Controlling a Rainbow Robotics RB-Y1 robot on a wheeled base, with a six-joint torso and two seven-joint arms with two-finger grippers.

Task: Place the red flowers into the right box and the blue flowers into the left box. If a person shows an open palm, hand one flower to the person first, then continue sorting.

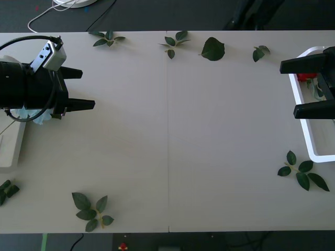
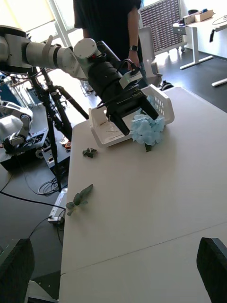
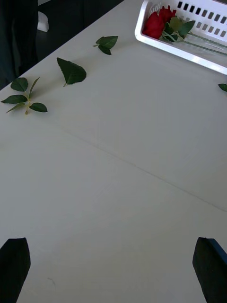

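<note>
Pale matte table strewn with loose green leaf sprigs; left claw and right claw both spread, empty; dark floor beyond far edge.

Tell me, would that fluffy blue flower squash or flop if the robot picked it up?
Probably squashy: the blue flower is a puff of many thin petals. It looks light for its size and unlikely to roll. It lies against the left box, by the left gripper.
</note>
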